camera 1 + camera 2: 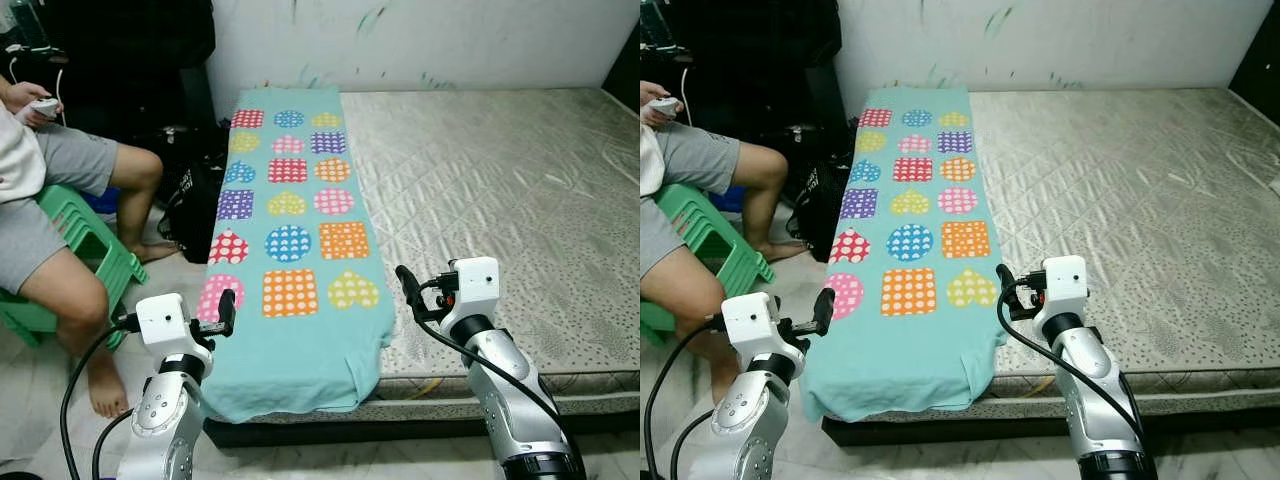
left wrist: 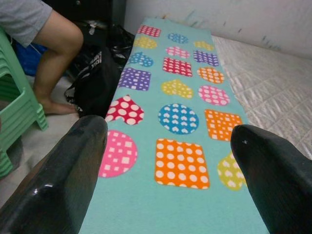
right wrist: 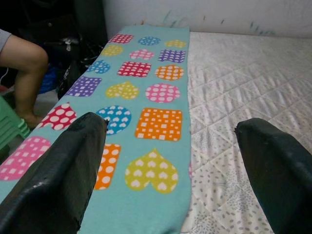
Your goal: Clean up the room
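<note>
A long teal blanket with bright dotted shapes (image 1: 290, 250) lies along the left edge of the grey quilted mattress (image 1: 500, 200). The left gripper (image 2: 165, 195) and right gripper (image 3: 170, 190) both hang spread wide above its near end.

Both silver arms are raised in front of the body, elbows bent, forearms angled upward and forward. The left gripper (image 1: 227, 312) sits low on the left, its black fingers (image 2: 63, 180) spread wide apart with nothing between them. The right gripper (image 1: 406, 290) is held at about the same height on the right, its fingers (image 3: 61, 175) likewise parted and empty.
</note>
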